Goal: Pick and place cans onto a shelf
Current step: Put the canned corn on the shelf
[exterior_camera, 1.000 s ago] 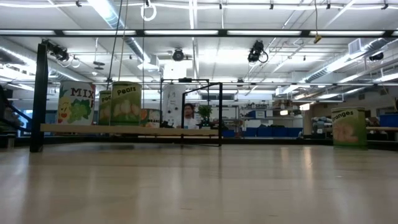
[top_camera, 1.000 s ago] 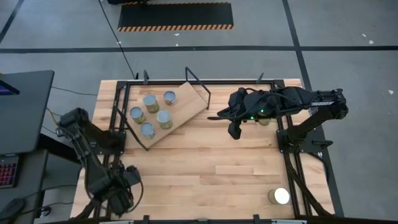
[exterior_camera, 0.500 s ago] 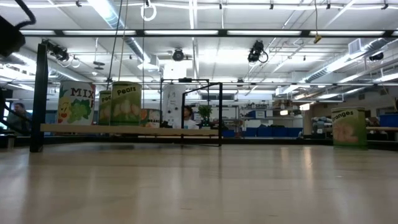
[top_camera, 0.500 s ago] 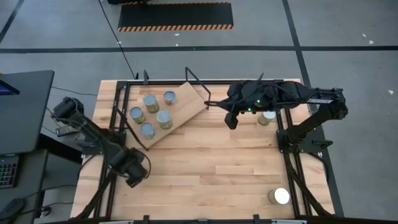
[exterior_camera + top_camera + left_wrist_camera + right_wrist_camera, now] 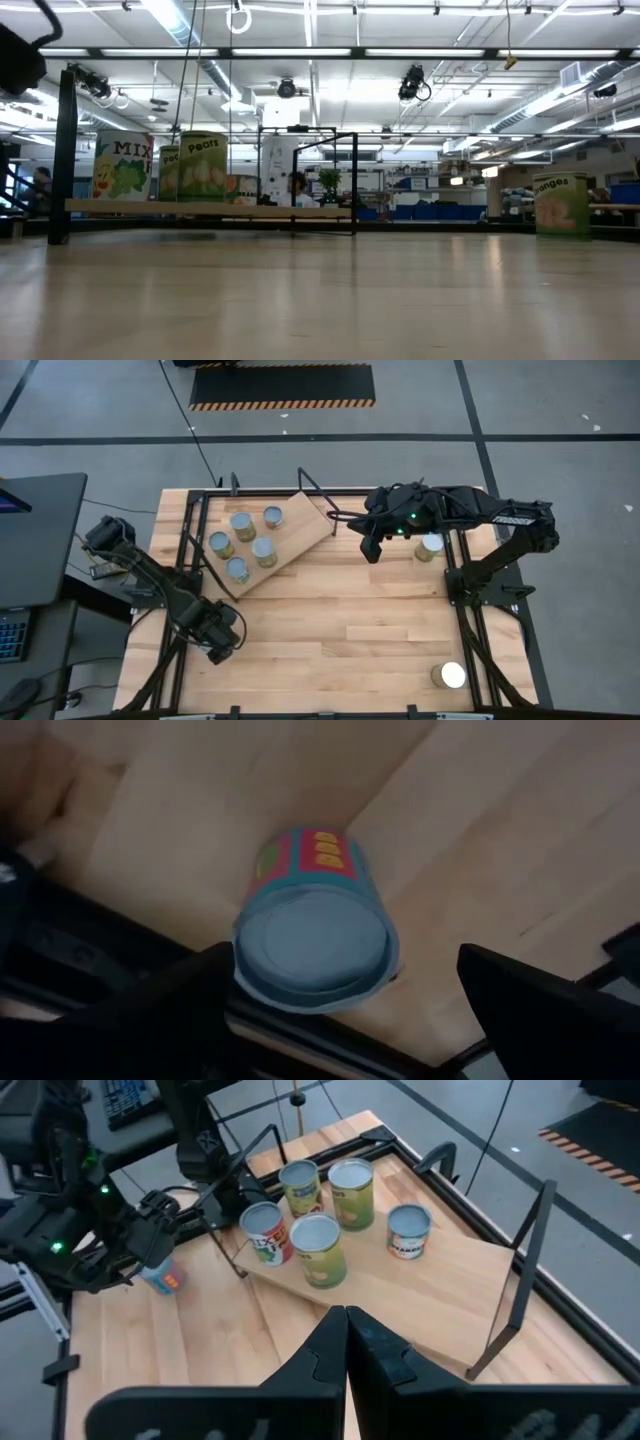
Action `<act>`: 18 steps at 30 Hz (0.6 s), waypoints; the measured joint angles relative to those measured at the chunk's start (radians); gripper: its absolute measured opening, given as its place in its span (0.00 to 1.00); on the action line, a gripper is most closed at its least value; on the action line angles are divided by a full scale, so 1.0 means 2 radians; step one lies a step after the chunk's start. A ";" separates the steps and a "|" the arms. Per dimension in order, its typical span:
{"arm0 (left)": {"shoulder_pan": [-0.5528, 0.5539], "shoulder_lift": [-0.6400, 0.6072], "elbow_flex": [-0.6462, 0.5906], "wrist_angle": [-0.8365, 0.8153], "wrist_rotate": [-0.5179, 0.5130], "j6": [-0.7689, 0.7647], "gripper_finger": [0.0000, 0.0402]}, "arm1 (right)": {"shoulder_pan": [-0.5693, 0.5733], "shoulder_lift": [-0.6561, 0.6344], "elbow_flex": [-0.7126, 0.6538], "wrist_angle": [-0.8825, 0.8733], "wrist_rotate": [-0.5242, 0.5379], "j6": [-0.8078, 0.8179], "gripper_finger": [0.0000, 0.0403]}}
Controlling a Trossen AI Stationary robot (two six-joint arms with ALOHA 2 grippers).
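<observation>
Left gripper [image 5: 330, 1010] spread over a can, not gripping yet

The can [image 5: 315, 935] stands on the table beside the black rail; a crooked close could tip it over. Right gripper [image 5: 345, 1342] pressed together near the shelf [image 5: 300, 525].

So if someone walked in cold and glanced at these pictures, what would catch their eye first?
Probably the light-wood shelf board with black wire frame, sitting skewed at the table's far left with five silvery-topped cans clustered on it. Next, the dark right gripper, fingers shut and empty, hovering just right of that shelf. Then the left gripper, open above a small teal-rimmed can with a red label near the table's left edge.
</observation>
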State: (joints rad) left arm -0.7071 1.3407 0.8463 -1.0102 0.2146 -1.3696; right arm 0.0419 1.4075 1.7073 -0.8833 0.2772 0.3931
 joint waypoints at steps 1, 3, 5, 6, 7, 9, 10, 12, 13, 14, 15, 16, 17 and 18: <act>0.000 0.000 -0.006 0.001 0.000 -0.004 0.97 | 0.001 0.000 0.000 0.000 -0.003 0.001 0.03; -0.003 0.000 -0.020 -0.002 0.002 -0.015 0.97 | 0.003 0.000 0.000 0.000 -0.007 0.010 0.03; -0.008 0.000 -0.034 0.004 0.010 -0.019 0.97 | 0.007 0.000 0.000 0.000 -0.009 0.021 0.03; -0.009 0.000 -0.038 0.010 0.012 -0.022 0.97 | 0.008 0.000 0.000 0.000 -0.009 0.024 0.03; -0.011 0.000 -0.041 0.012 0.013 -0.024 0.97 | 0.010 0.000 0.000 0.000 -0.009 0.026 0.03; -0.014 0.000 -0.045 0.012 0.010 -0.026 0.97 | 0.014 0.000 0.000 0.000 -0.010 0.030 0.03; -0.016 0.000 -0.046 0.014 0.007 -0.028 0.97 | 0.016 0.000 0.000 0.000 -0.010 0.030 0.03; -0.017 0.000 -0.050 0.020 0.006 -0.030 0.97 | 0.020 0.000 0.000 0.000 -0.010 0.030 0.03; -0.017 0.000 -0.053 0.022 0.008 -0.030 0.97 | 0.022 0.000 0.000 0.000 -0.010 0.030 0.03; -0.017 0.000 -0.056 0.027 0.009 -0.030 0.97 | 0.023 0.000 0.000 0.000 -0.010 0.030 0.03; -0.017 0.000 -0.060 0.034 0.009 -0.032 0.97 | 0.025 0.000 0.000 0.000 -0.010 0.030 0.03; -0.017 0.000 -0.064 0.041 0.009 -0.032 0.97 | 0.026 0.000 0.000 0.000 -0.010 0.030 0.03; -0.017 0.000 -0.070 0.047 0.009 -0.032 0.97 | 0.027 0.000 0.000 0.000 -0.009 0.031 0.03; -0.017 0.000 -0.075 0.052 0.009 -0.032 0.97 | 0.029 0.000 0.000 0.000 -0.009 0.031 0.03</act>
State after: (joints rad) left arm -0.7406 1.3415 0.6972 -0.9054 0.2333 -1.4334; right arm 0.1002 1.4075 1.7073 -0.8833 0.2584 0.4541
